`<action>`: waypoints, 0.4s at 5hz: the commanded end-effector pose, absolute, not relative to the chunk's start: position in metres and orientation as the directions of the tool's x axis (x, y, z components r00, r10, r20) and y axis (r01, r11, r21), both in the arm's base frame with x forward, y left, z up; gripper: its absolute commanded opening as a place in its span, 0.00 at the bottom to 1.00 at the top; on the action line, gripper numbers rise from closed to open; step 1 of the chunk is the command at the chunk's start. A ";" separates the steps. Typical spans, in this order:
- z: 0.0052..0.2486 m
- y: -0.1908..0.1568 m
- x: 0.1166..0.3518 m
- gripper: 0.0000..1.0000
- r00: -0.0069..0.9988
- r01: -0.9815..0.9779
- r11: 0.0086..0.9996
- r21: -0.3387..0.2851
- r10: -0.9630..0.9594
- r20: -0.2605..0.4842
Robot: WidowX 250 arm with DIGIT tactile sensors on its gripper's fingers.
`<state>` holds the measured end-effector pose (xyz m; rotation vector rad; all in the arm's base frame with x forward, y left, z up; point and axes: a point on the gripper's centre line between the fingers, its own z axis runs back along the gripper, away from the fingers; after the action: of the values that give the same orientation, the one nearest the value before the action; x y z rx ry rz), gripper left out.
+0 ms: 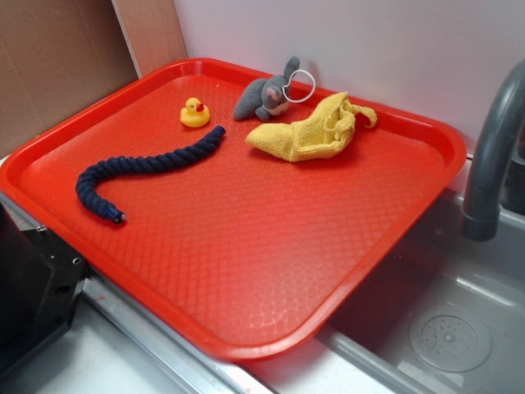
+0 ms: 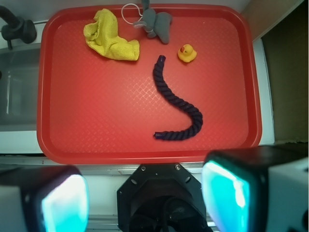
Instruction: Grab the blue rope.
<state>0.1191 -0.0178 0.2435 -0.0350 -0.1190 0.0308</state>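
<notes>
On the dimpled red tray point(image 1: 246, 246), the twisted blue rope point(image 1: 148, 168) curves; end effector point(image 2: 145, 193) fingers apart.

Behind the work area you see a plain white wall point(image 1: 353, 41), and to its left a brown cardboard panel point(image 1: 57, 57) beside a strip of pale wood point(image 1: 152, 33). Below lies a grey sink point(image 1: 459, 328) with a round drain point(image 1: 449, 336), and a dark grey faucet point(image 1: 492, 148) arches over it. You get soft, even light with no hard shadows.
</notes>
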 end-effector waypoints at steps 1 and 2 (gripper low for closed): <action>0.244 -0.018 0.119 1.00 0.992 -0.029 0.999 -0.037 0.033 0.118; 0.202 0.017 0.134 1.00 0.998 0.027 0.998 -0.049 -0.024 0.053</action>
<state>0.1336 0.0174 0.1963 -0.0487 -0.0356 -0.0387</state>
